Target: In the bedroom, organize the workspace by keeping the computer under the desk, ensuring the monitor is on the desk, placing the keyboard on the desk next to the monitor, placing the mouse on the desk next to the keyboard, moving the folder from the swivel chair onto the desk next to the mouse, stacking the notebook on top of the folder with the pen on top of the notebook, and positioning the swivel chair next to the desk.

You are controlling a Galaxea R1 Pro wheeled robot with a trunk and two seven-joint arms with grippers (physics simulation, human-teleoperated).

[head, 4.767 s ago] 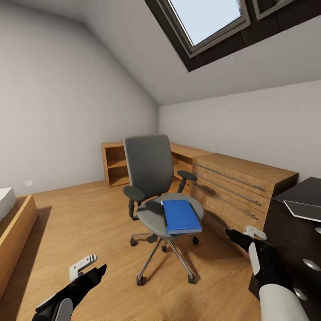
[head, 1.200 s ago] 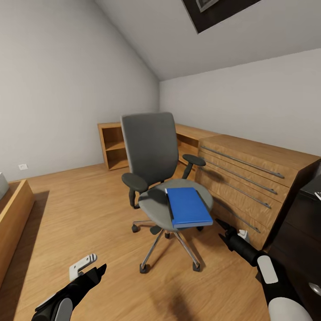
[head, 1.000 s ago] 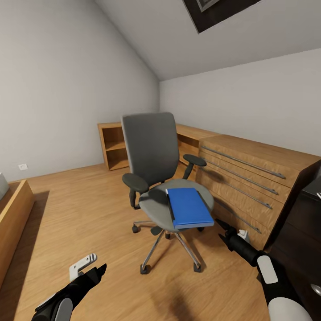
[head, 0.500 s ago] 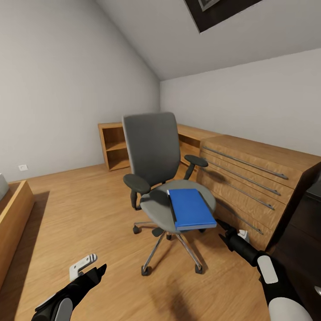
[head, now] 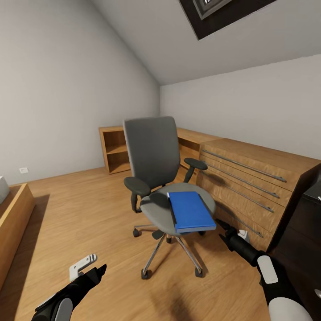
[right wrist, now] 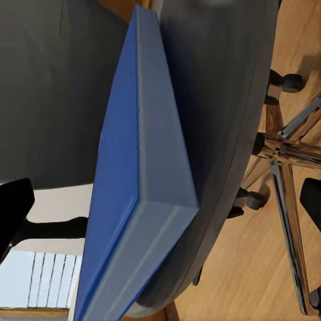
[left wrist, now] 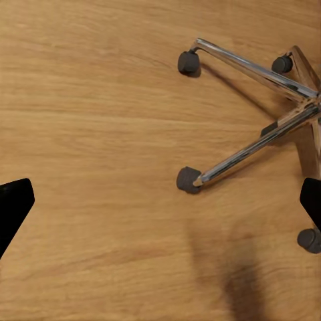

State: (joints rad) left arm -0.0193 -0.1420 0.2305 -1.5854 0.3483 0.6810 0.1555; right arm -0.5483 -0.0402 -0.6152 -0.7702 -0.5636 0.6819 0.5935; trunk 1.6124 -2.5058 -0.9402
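in the middle of the head view we see the grey upholstered swivel chair (head: 167,187) on its chrome five-star base, standing on the light wood floor (head: 80,214). the flat bright blue folder (head: 191,211) lies on its seat. our right gripper (head: 232,235), lower right, sits just beside the folder's near corner, fingers apparently spread. our left gripper (head: 89,265), lower left, hangs spread over the floor, well apart from the chair.

No text, labels, brands or numbers are showing legibly; the folder (head: 191,211) cover is reading plain blue, unmarked.
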